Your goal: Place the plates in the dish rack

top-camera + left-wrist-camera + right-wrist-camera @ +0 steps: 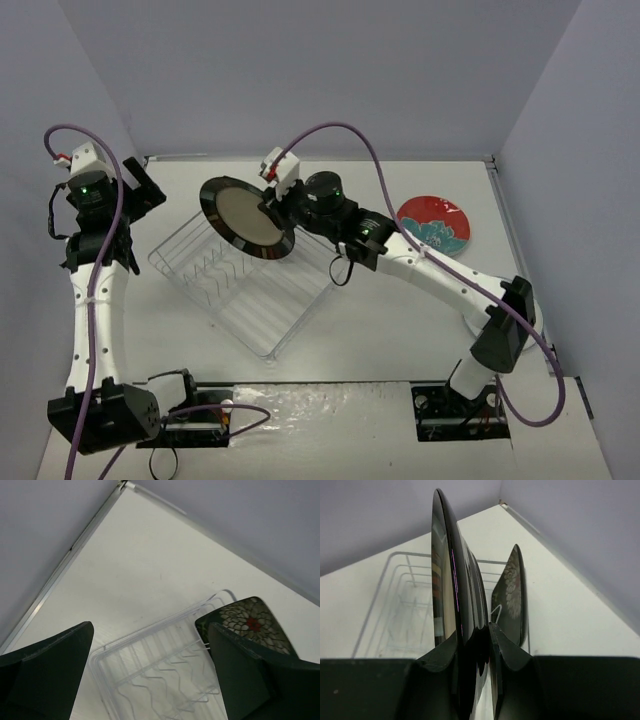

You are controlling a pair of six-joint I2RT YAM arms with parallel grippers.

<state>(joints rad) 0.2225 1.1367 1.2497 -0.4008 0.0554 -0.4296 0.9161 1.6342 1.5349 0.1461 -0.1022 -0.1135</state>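
Rack (pixel 250 290) holds upright black plate (pixel 250 622); right claw (pixel 475 635) grips beige plate (pixel 245 215); left claw (pixel 150 630) spread

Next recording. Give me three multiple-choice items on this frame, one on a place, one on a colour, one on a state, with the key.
1. Where is the red-and-teal plate? A in the rack; B on the table, right of the rack; C in the left hand.
2. What colour is the rim of the beige plate in the right hand? A black; B white; C blue.
3. How is the left hand? A shut on a plate; B open and empty; C shut and empty.
Key: 1 B, it lies on bare table beside the rack. 2 A, a black band rings the beige middle. 3 B, its fingers stand wide apart with nothing between.
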